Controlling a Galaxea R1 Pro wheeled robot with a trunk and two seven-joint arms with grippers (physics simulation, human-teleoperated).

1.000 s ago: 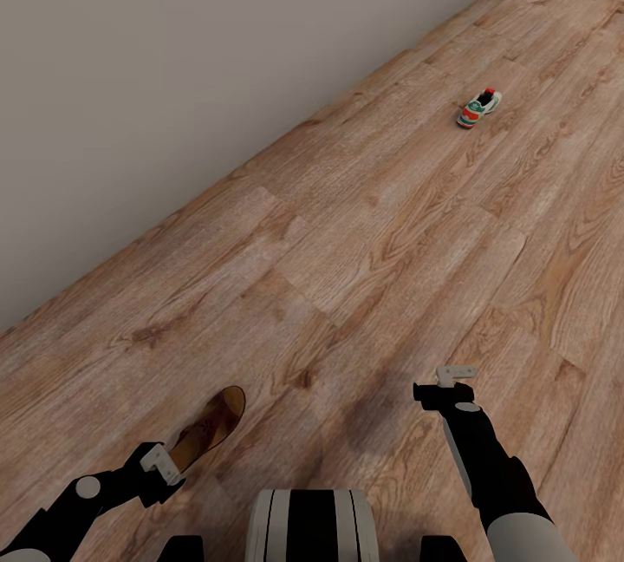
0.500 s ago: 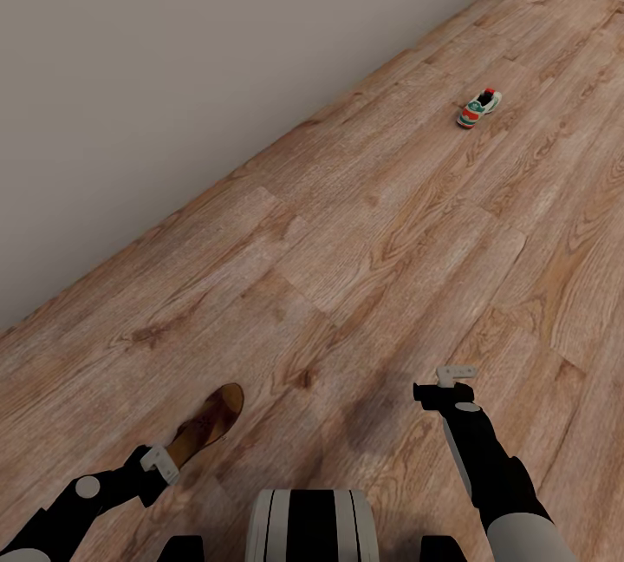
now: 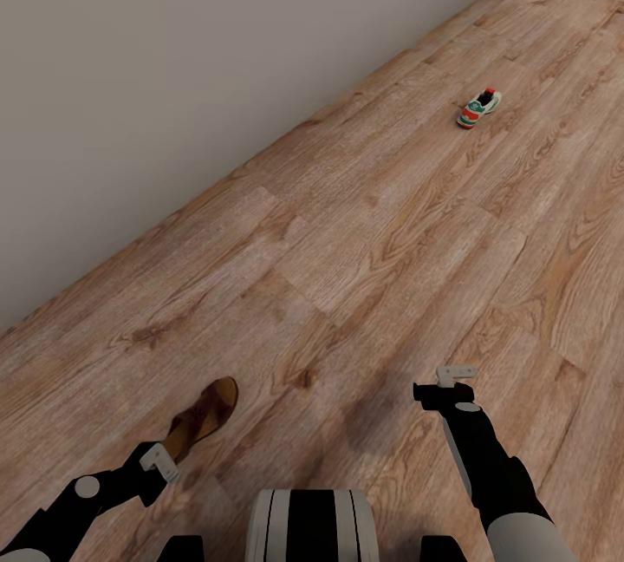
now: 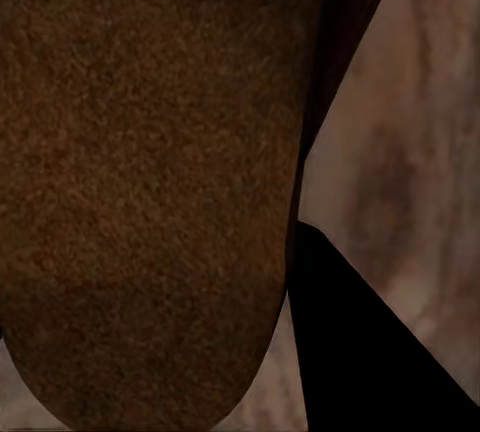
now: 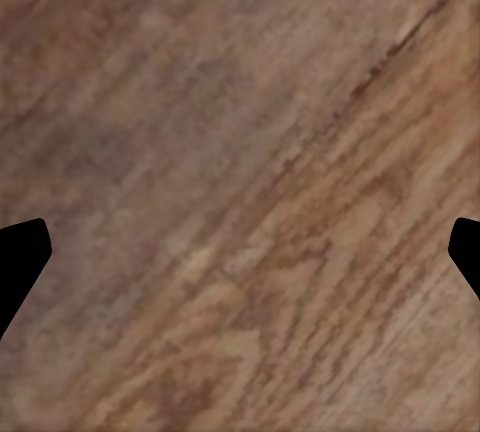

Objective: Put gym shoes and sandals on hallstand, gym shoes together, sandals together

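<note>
While left pincer (image 3: 162, 462) grips sandal (image 3: 201, 416), heel hidden, right pincer (image 3: 454, 374) spread wide.

Brown sandal (image 3: 201, 419) near; gym shoe (image 3: 479, 107) far.

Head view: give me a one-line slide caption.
Left gripper holds a sandal by its heel; one gym shoe lies far down the corridor floor.

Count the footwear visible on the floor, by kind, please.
Gym shoes: 1, the gym shoe far off by the wall.
Sandals: 1, the sandal at the left gripper.
Total: 2.
</note>
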